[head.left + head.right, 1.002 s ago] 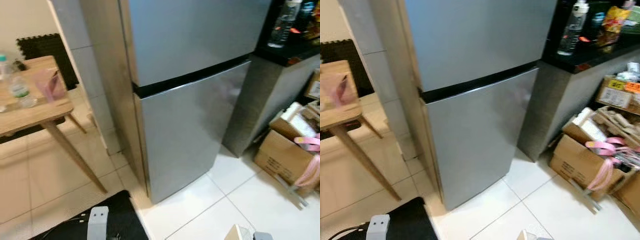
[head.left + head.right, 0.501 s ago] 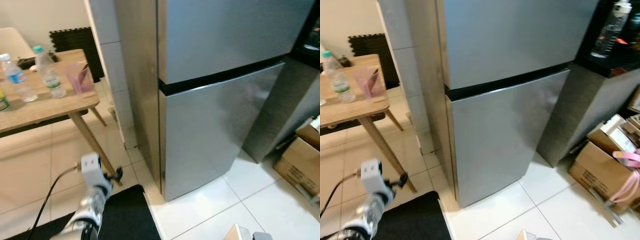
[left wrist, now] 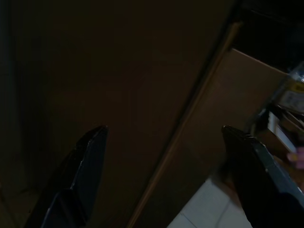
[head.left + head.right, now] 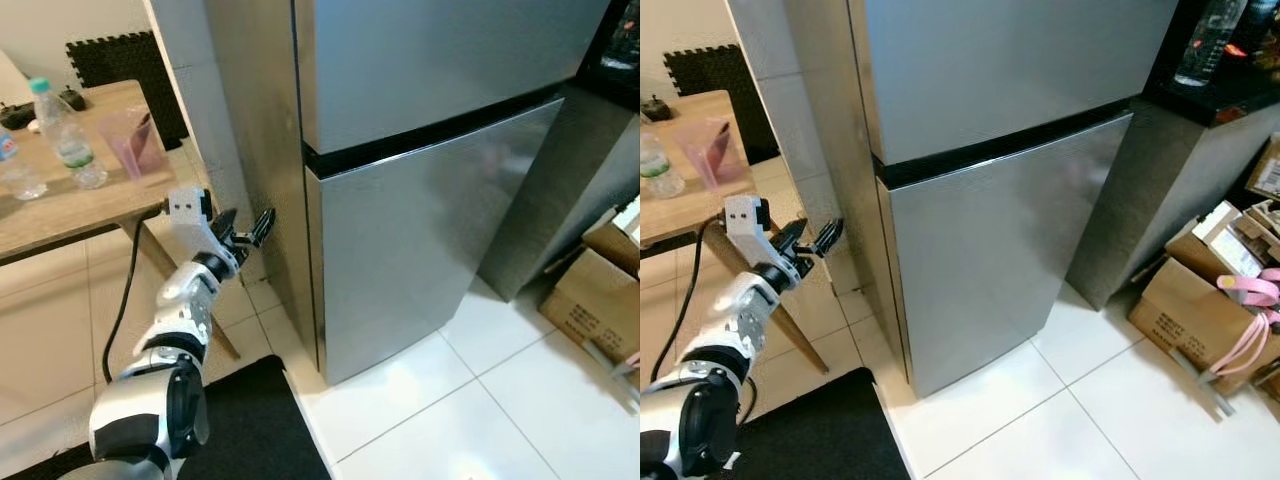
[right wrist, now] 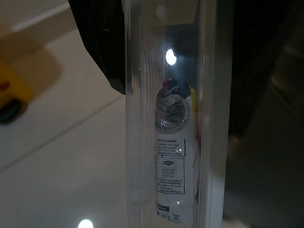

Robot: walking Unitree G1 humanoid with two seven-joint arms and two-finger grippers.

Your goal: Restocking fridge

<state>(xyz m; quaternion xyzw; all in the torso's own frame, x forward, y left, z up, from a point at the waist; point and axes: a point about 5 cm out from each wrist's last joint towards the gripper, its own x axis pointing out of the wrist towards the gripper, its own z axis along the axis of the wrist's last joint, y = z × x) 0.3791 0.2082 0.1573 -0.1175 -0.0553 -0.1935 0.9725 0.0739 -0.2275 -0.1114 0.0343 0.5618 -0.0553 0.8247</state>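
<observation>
A silver two-door fridge (image 4: 420, 230) stands before me with both doors shut and a black seam (image 4: 430, 130) between them. My left gripper (image 4: 246, 226) is raised at the fridge's left side, level with the top of the lower door, and it is open and empty. In the left wrist view its fingers (image 3: 90, 156) stand wide apart against the dark fridge side. A clear plastic bin with a white printed food packet inside sits in my right gripper (image 5: 166, 71), which is shut on it; one black finger (image 5: 102, 42) shows beside it.
A wooden table (image 4: 90, 205) with water bottles (image 4: 62, 135) and a pink cup (image 4: 135, 145) stands left of the fridge, close to my left arm. A black mat (image 4: 260, 430) lies at my feet. Cardboard boxes (image 4: 1185, 310) crowd the floor under a dark counter (image 4: 1210, 100) on the right.
My left arm has risen from the bottom of the view up to the fridge's left side. The camera has shifted a little; the fridge doors stay shut.
</observation>
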